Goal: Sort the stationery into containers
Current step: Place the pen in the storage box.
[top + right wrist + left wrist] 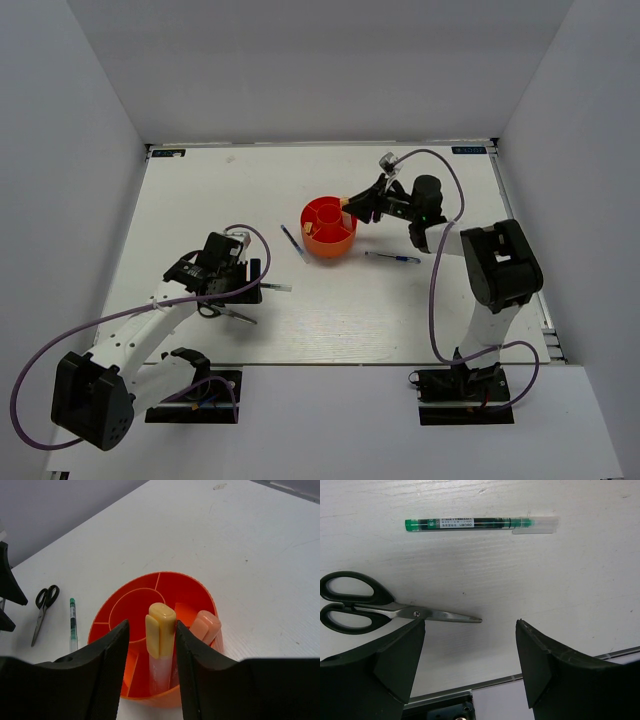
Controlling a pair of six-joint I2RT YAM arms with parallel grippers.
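1. Your right tool [151,630] straddled the yellow-capped marker [161,625], upright in an outer compartment of the orange tub [190,587]. I could not tell whether it was clamped or freed.
2. A pink-capped marker [207,626] stood in the tub just beside that tool.
3. Your left tool [470,625] hung with jaws apart over the counter [545,580]. The scissors [370,607] and green pen [470,523] lay just ahead, so the next move likely called for grasping one.

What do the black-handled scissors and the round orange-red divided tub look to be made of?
The black-handled scissors: bright, reflective blades, likely steel; smooth black handles, probably plastic. The round orange-red divided tub: thin, even-coloured, slightly glossy moulded walls, almost certainly plastic.
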